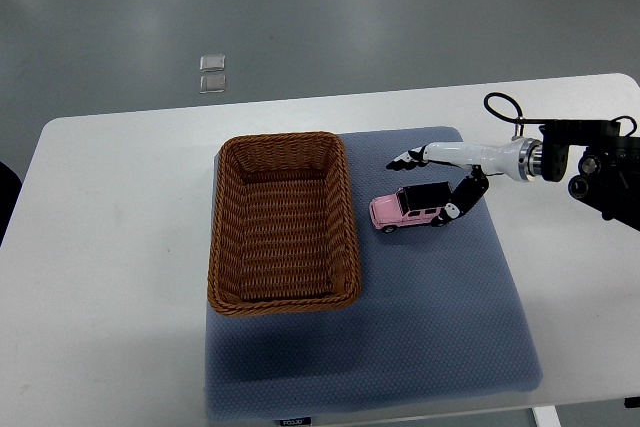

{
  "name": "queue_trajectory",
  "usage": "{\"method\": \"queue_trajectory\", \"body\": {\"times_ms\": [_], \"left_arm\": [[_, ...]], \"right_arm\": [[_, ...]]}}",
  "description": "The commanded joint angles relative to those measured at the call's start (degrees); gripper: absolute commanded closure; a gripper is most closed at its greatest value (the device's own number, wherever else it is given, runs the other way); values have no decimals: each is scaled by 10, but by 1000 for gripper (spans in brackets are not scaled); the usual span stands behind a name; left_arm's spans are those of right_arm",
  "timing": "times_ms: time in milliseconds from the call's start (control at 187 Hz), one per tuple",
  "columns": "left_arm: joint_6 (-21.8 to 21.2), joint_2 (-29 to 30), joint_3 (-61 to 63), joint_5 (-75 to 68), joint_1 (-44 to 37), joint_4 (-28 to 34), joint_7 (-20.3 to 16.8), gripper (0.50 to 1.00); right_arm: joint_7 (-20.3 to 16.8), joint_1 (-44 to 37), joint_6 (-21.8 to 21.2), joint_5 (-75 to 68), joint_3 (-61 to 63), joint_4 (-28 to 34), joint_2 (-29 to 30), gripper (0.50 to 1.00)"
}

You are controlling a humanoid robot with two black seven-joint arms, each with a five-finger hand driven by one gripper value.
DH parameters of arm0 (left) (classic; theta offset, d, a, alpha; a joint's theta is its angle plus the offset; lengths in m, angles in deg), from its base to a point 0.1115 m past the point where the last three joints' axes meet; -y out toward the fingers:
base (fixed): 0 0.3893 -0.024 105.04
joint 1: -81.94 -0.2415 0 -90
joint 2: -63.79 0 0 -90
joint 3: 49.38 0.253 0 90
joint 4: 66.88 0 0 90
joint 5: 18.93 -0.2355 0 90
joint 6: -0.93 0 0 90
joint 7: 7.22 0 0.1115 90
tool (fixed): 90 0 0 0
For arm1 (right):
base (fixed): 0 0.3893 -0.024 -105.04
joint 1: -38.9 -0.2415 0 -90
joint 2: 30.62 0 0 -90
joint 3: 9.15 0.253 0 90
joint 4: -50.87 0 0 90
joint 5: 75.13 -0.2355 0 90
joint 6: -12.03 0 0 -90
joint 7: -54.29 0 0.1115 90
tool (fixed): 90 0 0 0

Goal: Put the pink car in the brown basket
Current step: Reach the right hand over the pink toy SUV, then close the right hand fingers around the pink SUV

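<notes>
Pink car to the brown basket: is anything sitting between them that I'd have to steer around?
Nothing visible lies between them. The pink car sits on the blue mat just right of the basket, with only bare mat in the gap. The basket's near wall is the one thing to lift over.

A white surface (pixel 120 247) carried a blue-grey mat (pixel 440 327). On the mat's left part stood a brown basket (pixel 218 237), woven, rectangular, with nothing visible inside it. Just beside the basket's right wall, on the mat, sat the pink car (pixel 400 209) with a black roof, upright on its wheels. The right robot hand (pixel 432 187) reached in from the right edge, its fingers (pixel 405 161) spread above the car and its thumb touching the car's rear end. On the grey floor beyond the surface lay two small clear squares (pixel 211 73).
</notes>
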Motion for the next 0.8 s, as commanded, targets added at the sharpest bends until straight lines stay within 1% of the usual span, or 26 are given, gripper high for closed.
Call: {"method": "queue_trajectory", "body": {"times_ms": [0, 187, 373, 405, 411, 438, 464, 475, 502, 528, 544, 550, 555, 560, 566, 571, 576, 614, 619, 635, 640, 656, 662, 795], "left_arm": [[0, 0, 0, 0, 0, 0, 0, 500], [0, 0, 0, 0, 0, 0, 0, 500], [0, 0, 0, 0, 0, 0, 0, 500], [0, 0, 0, 0, 0, 0, 0, 500], [0, 0, 0, 0, 0, 0, 0, 500], [0, 0, 0, 0, 0, 0, 0, 500], [-1, 0, 0, 0, 0, 0, 0, 500], [-1, 0, 0, 0, 0, 0, 0, 500], [-1, 0, 0, 0, 0, 0, 0, 500], [0, 0, 0, 0, 0, 0, 0, 500], [-1, 0, 0, 0, 1, 0, 0, 500], [-1, 0, 0, 0, 1, 0, 0, 500], [0, 0, 0, 0, 0, 0, 0, 500], [0, 0, 0, 0, 0, 0, 0, 500], [0, 0, 0, 0, 0, 0, 0, 500], [0, 0, 0, 0, 0, 0, 0, 500], [-1, 0, 0, 0, 0, 0, 0, 500], [0, 0, 0, 0, 1, 0, 0, 500], [-1, 0, 0, 0, 0, 0, 0, 500], [0, 0, 0, 0, 0, 0, 0, 500], [0, 0, 0, 0, 0, 0, 0, 500], [0, 0, 0, 0, 0, 0, 0, 500], [0, 0, 0, 0, 0, 0, 0, 500], [0, 0, 0, 0, 0, 0, 0, 500]], "right_arm": [[0, -6, 4, 3, -10, 0, 3, 621], [0, -11, 29, 8, -37, -3, 4, 638], [0, -14, 29, 13, -46, -4, 4, 705], [0, -15, 29, 14, -47, -4, 4, 732], [0, -16, 29, 14, -47, -5, 4, 744], [0, -16, 29, 14, -47, -5, 4, 758], [0, -16, 29, 14, -47, -6, 4, 785], [0, -16, 29, 14, -47, -6, 4, 785], [0, -16, 29, 15, -48, -6, 4, 813], [0, -16, 29, 16, -48, -6, 4, 832], [0, -17, 29, 18, -48, -6, 4, 860], [0, -17, 29, 18, -48, -6, 4, 861], [0, -17, 29, 18, -48, -6, 4, 875], [0, -17, 29, 18, -48, -6, 4, 875], [0, -17, 29, 19, -48, -6, 4, 889], [0, -17, 29, 19, -48, -6, 4, 889], [0, -17, 30, 19, -48, -6, 3, 903], [0, -18, 30, 19, -48, -6, 3, 938], [0, -20, 29, 19, -48, -6, 4, 950], [0, -21, 29, 19, -48, -6, 4, 961], [0, -23, 30, 19, -48, -6, 4, 975], [0, -24, 30, 19, -48, -6, 4, 987], [0, -25, 29, 19, -50, -6, 4, 999], [0, -28, 40, 18, -48, -7, 4, 1000]]}}
